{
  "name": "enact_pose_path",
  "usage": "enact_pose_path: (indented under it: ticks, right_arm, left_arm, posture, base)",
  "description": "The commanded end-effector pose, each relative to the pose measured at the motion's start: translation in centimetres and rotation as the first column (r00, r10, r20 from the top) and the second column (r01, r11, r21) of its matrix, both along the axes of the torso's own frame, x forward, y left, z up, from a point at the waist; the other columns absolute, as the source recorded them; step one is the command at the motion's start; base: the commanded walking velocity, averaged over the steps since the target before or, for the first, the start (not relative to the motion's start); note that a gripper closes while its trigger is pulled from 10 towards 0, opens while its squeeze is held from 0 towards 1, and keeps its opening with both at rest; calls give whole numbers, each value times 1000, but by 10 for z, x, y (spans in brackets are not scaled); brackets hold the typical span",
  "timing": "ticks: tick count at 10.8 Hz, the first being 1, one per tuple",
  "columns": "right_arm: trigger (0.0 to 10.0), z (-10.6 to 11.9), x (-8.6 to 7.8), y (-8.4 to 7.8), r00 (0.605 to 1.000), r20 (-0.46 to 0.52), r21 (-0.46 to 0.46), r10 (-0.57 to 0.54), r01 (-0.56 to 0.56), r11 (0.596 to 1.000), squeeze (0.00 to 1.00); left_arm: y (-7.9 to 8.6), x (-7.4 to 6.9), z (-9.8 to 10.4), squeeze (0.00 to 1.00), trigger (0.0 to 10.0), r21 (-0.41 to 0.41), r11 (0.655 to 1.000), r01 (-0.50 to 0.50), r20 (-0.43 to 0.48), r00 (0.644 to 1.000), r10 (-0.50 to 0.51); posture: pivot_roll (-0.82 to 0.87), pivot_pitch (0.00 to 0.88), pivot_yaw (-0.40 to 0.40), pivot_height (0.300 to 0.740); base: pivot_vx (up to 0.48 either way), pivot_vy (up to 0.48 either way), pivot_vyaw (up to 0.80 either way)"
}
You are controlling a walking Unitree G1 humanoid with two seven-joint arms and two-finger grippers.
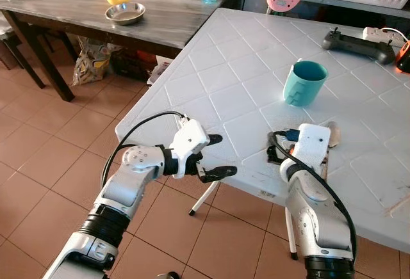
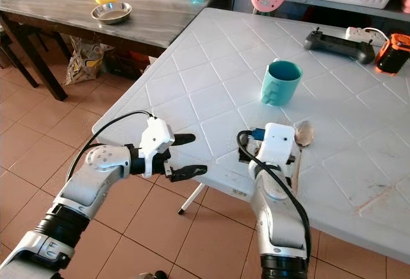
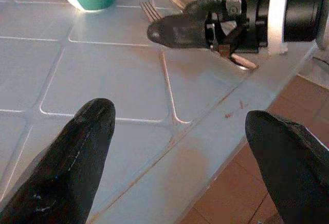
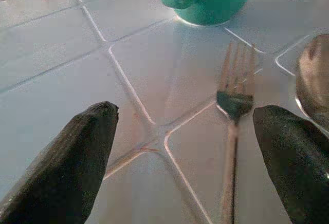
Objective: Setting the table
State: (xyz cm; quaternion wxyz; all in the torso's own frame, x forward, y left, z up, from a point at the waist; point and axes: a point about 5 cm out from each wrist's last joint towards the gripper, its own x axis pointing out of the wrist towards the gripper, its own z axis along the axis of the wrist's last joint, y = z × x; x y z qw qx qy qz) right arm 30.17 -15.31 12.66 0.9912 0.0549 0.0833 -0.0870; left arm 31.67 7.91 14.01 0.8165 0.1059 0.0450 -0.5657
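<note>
While the right gripper (image 4: 185,157) hangs released over the fork (image 4: 234,106) near the white table's (image 1: 243,93) front edge, below the teal cup (image 1: 303,82), a careless closing could push fork or spoon (image 4: 313,82) off. Left gripper (image 1: 214,157) is released beyond that edge. Both handles are hidden.

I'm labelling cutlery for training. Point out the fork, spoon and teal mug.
fork (image 4: 235,88): right wrist view, tines.
spoon (image 4: 314,77): right wrist view, bowl.
teal mug (image 1: 303,84): left eye view, outer wall.
</note>
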Motion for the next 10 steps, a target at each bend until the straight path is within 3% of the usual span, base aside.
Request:
enact_pose_path:
  ticks: [1, 3, 6, 7, 8, 10]
  right_arm:
    - [10000, -6, -1, -2, 998, -26, 39, -58, 59, 997, 0]
    - [10000, -6, 0, -4, 995, -34, 28, -90, 91, 995, 0]
    - [10000, -10, 8, 5, 996, -72, 173, -60, 72, 982, 0]
    - [3020, -6, 16, 7, 994, -78, 218, -74, 89, 972, 0]
    - [0, -3, 18, 8, 994, -79, 205, -76, 90, 974, 0]
    - [0, -6, 19, 11, 982, -163, 211, -94, 127, 969, 0]
  left_arm:
    - [-4, -4, -1, 0, 10000, -2, 1000, 4, -1, 1000, -4]
    - [-4, -6, -2, 0, 10000, 4, 1000, 16, 1, 1000, -16]
    - [-10, -7, -1, 0, 10000, -13, 1000, 9, 0, 1000, -9]
    - [-15, -11, -1, 0, 10000, -25, 1000, 18, -6, 1000, -19]
    - [-15, -12, -1, 0, 10000, -25, 999, 23, -7, 1000, -24]
    - [-13, -10, -1, 0, 10000, -16, 1000, 26, -8, 1000, -26]
  posture:
    - [29, 125, 19, 740]
    - [32, 126, 19, 740]
    - [35, 133, 25, 740]
    - [36, 134, 25, 740]
    - [36, 136, 26, 740]
    - [39, 139, 25, 740]
  base:
    - [0, 0, 0]
    - [0, 0, 0]
    - [0, 0, 0]
    - [0, 0, 0]
    - [0, 0, 0]
    - [0, 0, 0]
